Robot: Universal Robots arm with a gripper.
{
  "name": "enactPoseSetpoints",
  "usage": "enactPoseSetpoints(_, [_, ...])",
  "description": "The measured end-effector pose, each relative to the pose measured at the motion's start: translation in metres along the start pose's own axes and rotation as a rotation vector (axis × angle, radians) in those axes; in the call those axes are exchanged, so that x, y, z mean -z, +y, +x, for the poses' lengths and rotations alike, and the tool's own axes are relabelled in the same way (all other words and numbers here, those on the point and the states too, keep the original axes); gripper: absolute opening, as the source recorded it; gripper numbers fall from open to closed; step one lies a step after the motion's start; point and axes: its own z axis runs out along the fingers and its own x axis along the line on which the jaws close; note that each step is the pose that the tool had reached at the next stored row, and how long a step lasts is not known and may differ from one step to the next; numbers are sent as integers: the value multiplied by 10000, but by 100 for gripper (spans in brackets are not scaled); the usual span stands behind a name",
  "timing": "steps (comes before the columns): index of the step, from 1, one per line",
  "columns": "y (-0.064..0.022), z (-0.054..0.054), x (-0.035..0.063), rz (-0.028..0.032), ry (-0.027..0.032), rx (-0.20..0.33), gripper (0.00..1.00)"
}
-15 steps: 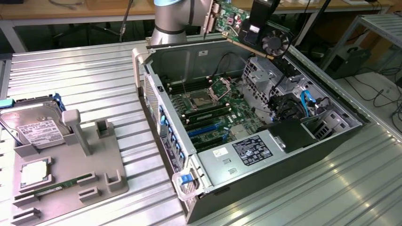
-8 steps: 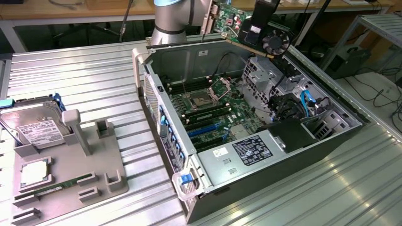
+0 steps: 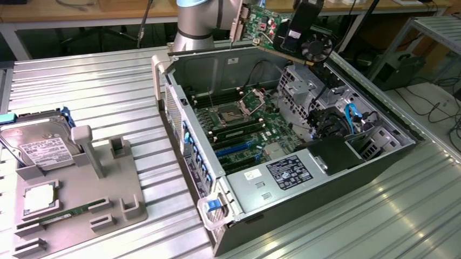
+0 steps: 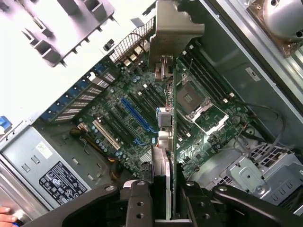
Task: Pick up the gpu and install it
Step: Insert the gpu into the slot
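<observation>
gpu (image 3: 263, 27) clamped in the end effector (image 3: 303, 24), hanging over the open case (image 3: 209, 65); mid-install, probably needs squaring to the blue slot (image 4: 136, 115).

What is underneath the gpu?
The gpu, held in the tool, hangs above the open computer case. Below it lie the motherboard, its blue slot and the CPU socket; the card's edge hides a strip of board.

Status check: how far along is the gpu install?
Done: the gpu is picked up, in the air. In hand: the gripper is clamped on it, holding it edge-on above the open computer case, over the motherboard. Left: seating it; the long blue slot is empty and the card touches nothing below.
</observation>
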Motion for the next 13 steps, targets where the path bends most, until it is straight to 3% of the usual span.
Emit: enactPoseSetpoints(13, [0, 0, 0, -24, 66, 1932, 28])
